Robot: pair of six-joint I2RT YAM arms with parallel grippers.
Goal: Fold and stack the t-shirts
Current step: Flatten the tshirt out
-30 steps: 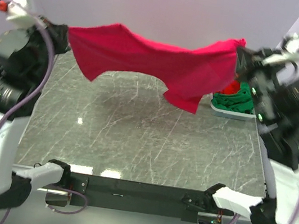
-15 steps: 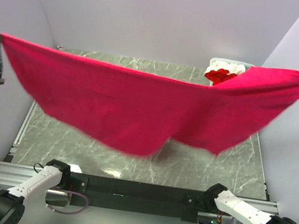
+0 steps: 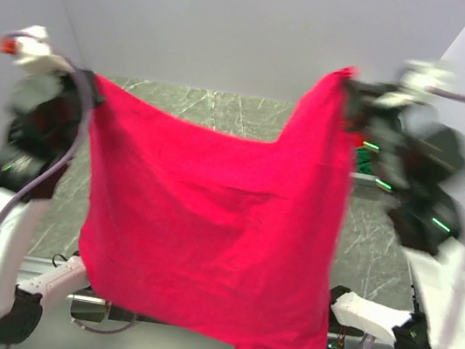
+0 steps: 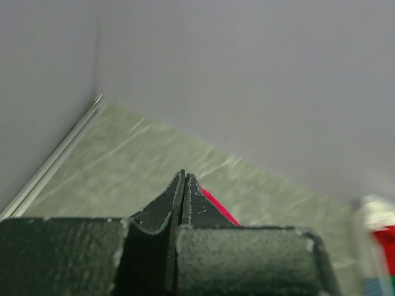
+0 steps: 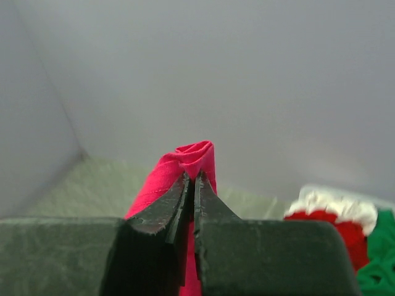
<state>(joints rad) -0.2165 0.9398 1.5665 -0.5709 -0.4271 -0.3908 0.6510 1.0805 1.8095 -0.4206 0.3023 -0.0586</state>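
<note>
- The left tool (image 4: 185,177) is pressed closed, with a sliver of the crimson t-shirt (image 3: 207,224) beside its fingers. In the top view it pins the shirt's left corner.
- The right tool (image 5: 192,177) is clamped narrow on a bunched corner of the same shirt, which it holds higher than the left corner.
- The shirt hangs spread between both tools above the counter (image 3: 208,104), hiding most of it and draping past the near edge.
- A heap of red, white and green t-shirts (image 5: 336,231) lies at the far right.
</note>
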